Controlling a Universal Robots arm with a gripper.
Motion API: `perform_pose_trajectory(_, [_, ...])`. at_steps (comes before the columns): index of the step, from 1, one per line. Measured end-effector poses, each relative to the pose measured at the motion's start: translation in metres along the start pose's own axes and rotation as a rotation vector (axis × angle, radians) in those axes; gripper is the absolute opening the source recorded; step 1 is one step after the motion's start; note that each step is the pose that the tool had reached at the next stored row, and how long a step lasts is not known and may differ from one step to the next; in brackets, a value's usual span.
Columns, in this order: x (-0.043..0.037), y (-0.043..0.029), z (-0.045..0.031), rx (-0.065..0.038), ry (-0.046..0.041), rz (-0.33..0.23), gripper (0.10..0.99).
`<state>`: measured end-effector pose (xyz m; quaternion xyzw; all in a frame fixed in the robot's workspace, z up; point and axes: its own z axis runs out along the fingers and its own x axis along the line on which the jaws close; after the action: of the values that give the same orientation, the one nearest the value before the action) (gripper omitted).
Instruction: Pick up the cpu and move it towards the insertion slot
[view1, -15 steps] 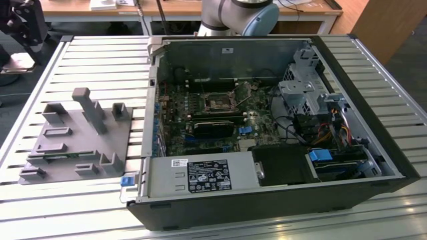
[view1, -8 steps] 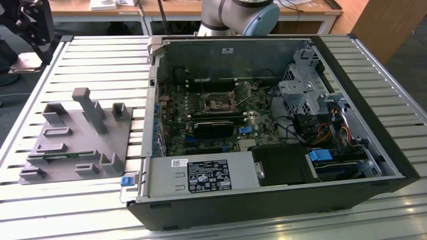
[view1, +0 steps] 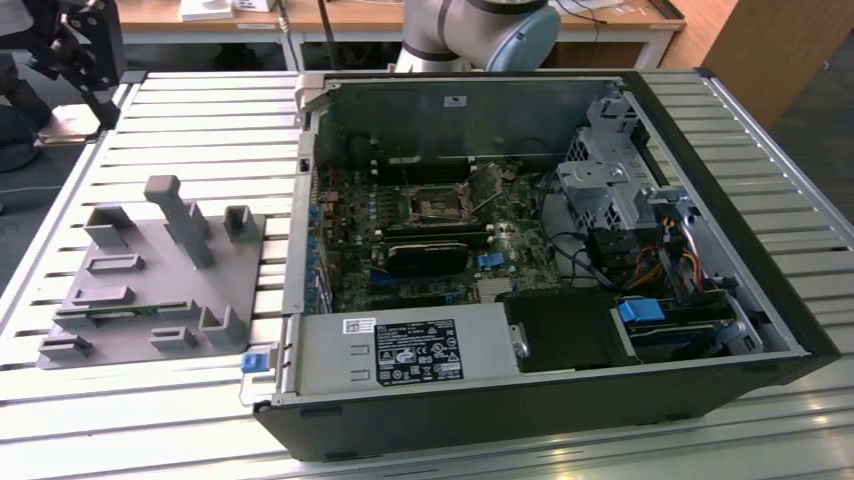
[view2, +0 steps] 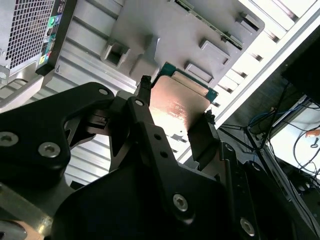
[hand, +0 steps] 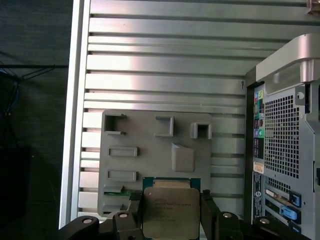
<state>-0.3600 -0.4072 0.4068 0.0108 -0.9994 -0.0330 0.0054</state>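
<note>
Cpu (hand: 169, 214) flat, silvery top upward, gripped edgewise by end effector (hand: 171, 198)

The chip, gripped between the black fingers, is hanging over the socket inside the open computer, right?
Not quite. The gripper does hold the chip, but the first wrist view shows it over the grey fixture on the slatted table, beside the computer, not over the socket.
</note>
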Motion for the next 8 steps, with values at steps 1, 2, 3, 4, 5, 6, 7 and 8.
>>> perform_pose_trajectory(1, [-0.0023,0.0,0.0,0.0,0.0,0.0,0.545])
perform_pose_trajectory(2, [-0.0045,-0.0001,-0.0001,0.0,0.0001,0.0,0.545])
perform_pose_trajectory(3, [-0.0063,-0.0001,-0.0001,0.0,0.0001,0.0,0.545])
perform_pose_trajectory(4, [-0.008,-0.0002,-0.0001,0.0,0.0,0.0,0.545])
perform_pose_trajectory(5, [-0.0098,-0.0002,-0.0002,0.0,0.0001,0.0,0.545])
perform_pose_trajectory(6, [-0.0115,-0.0002,-0.0002,0.0,0.0001,0.0,0.545])
perform_pose_trajectory(7, [-0.0131,-0.0003,-0.0002,0.0,0.0001,0.0,0.545])
perform_pose_trajectory(8, [-0.0148,-0.0003,-0.0002,0.0,0.0,0.0,0.545])
